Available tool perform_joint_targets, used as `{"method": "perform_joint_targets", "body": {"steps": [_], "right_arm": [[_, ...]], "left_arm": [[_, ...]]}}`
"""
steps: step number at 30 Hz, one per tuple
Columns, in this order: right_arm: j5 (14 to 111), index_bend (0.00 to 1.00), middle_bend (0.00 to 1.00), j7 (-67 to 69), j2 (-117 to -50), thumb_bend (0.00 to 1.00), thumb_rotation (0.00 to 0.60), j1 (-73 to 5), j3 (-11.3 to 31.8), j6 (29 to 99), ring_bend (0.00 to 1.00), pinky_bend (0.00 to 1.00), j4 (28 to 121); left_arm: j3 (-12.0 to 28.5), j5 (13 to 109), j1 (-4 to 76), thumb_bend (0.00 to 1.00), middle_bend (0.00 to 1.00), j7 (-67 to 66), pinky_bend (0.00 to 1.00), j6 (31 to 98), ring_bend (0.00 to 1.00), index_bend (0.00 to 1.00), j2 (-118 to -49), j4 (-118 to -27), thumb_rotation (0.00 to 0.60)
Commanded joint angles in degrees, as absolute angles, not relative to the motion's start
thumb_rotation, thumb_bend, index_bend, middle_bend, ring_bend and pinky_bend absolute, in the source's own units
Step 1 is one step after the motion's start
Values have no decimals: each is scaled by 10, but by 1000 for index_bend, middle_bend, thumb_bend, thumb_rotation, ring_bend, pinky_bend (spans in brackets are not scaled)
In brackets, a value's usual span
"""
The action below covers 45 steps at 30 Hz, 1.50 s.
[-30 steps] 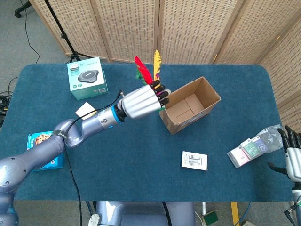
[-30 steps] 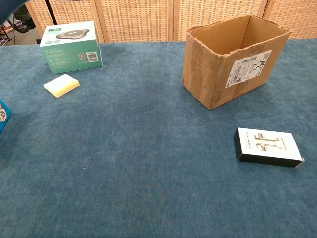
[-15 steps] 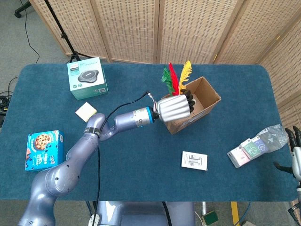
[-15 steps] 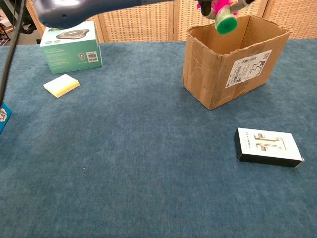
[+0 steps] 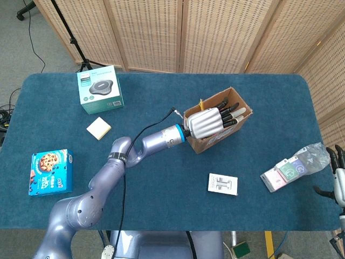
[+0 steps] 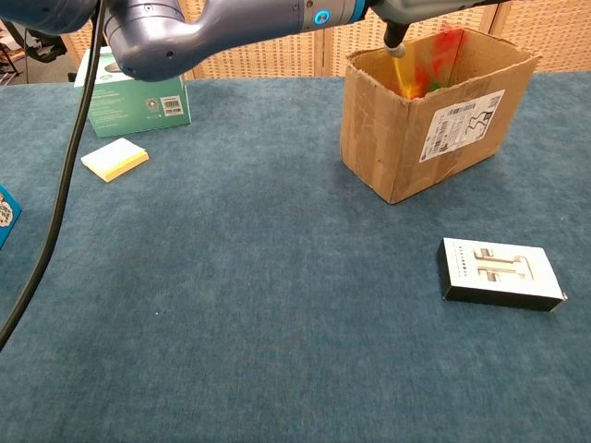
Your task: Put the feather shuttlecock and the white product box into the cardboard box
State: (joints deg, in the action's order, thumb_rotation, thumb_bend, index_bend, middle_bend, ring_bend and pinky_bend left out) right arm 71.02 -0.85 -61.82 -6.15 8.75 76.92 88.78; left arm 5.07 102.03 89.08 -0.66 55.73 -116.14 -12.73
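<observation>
While left hand (image 5: 211, 121) covers cardboard box (image 6: 420, 120), shuttlecock (image 6: 427, 63) blurred; fingers' hold indiscernible.

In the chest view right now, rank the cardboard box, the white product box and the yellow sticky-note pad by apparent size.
1. cardboard box, clearly largest.
2. white product box.
3. yellow sticky-note pad, smallest, though it lies farther from the camera than the product box, so their true gap is unsure.

Steep overhead head view, low close chest view, both on cardboard box (image 5: 218, 120).
</observation>
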Motion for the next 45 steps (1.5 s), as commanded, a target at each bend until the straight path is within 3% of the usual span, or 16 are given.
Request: {"method": "perform_joint_targets", "body": {"steps": [1, 9, 16, 25, 33, 38, 45], "right_arm": [[711, 0, 0, -9, -619, 0, 600, -62, 87, 769, 0, 0, 888], [717, 0, 0, -15, -620, 0, 600, -62, 83, 770, 0, 0, 891], [730, 0, 0, -32, -625, 0, 600, -63, 75, 772, 0, 0, 900], [742, 0, 0, -66, -631, 0, 600, -68, 68, 775, 0, 0, 913], [783, 0, 0, -90, -606, 0, 600, -93, 52, 741, 0, 0, 926], [813, 0, 0, -79, -581, 0, 600, -119, 39, 697, 0, 0, 946], [852, 0, 0, -78, -557, 0, 600, -189, 23, 586, 0, 0, 1003]], "left_arm": [[52, 1007, 890, 0, 0, -7, 169, 575, 0, 0, -1159, -137, 600], [57, 980, 847, 0, 0, 20, 169, 667, 0, 0, -1097, -195, 600], [36, 971, 745, 0, 0, 44, 169, 749, 0, 0, -964, -307, 600], [-15, 943, 550, 0, 0, 59, 169, 848, 0, 0, -768, -546, 600], [-47, 862, 402, 0, 0, 20, 135, 864, 0, 0, -640, -788, 600], [-63, 826, 340, 0, 0, 30, 12, 862, 0, 0, -605, -880, 600], [-56, 771, 240, 0, 0, 52, 0, 908, 0, 0, -619, -927, 600]]}}
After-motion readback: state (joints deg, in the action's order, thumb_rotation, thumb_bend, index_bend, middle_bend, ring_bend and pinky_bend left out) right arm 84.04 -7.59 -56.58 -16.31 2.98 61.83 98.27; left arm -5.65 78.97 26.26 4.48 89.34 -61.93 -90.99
